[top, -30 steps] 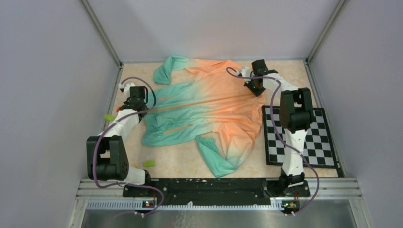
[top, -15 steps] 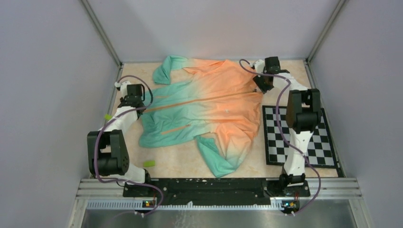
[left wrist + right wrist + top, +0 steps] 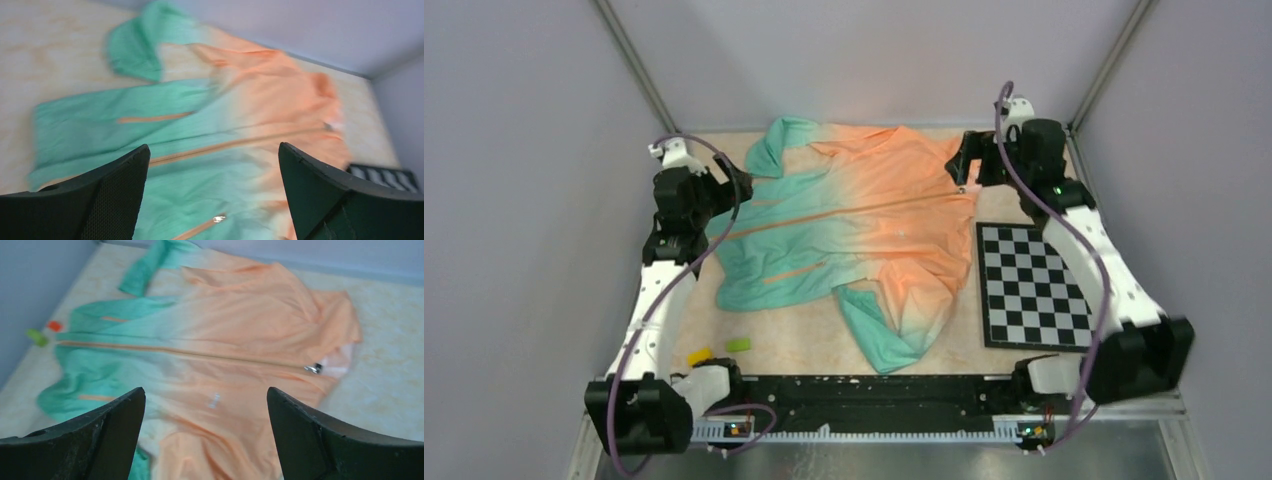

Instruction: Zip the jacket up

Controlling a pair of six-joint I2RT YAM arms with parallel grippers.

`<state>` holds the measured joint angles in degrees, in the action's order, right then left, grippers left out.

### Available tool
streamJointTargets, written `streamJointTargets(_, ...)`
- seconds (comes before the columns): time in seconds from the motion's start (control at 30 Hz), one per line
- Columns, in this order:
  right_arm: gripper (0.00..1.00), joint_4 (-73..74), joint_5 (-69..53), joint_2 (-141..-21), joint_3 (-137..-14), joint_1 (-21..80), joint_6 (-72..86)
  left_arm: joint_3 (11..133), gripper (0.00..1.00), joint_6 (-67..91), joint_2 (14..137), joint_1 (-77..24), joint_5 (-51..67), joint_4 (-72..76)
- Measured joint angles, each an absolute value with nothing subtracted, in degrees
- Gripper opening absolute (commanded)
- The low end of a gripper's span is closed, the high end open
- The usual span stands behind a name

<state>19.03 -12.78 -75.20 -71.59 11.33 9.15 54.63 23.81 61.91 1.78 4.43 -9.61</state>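
Your jacket lies flat on the table, zipper apparently closed up to the slider at the collar. Left gripper and right gripper hang released, empty. Judged finished: you need only withdraw.

This is looking like a robotics lab cell: grey panels are walling in the desk, and a checkerboard is lying on it.
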Motion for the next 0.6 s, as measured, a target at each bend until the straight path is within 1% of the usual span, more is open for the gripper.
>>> streamJointTargets(0.13, 0.9, 18.8, -16.9, -61.0, -70.5, 15.3, 11.0, 54.6, 0.99, 23.9, 57.2, -1.8, 23.7, -2.6)
streamJointTargets(0.23, 0.91, 19.6, -15.2, -53.5, -71.2, 15.1, 11.1, 54.7, 0.99, 24.0, 53.1, -4.4, 35.3, 2.9)
streamJointTargets(0.3, 0.91, 20.3, -13.5, -48.9, -70.8, 15.1, 11.1, 55.0, 0.99, 23.7, 49.8, -5.3, 40.6, 5.2)
streamJointTargets(0.43, 0.91, 19.1, -10.2, -40.0, -68.4, 15.1, 11.2, 58.0, 0.99, 22.1, 42.7, -6.8, 45.8, 8.2)
streamJointTargets(0.6, 0.91, 14.2, -8.0, -28.6, -65.2, 15.1, 11.1, 63.4, 0.99, 19.6, 36.4, -8.0, 46.6, 10.0)
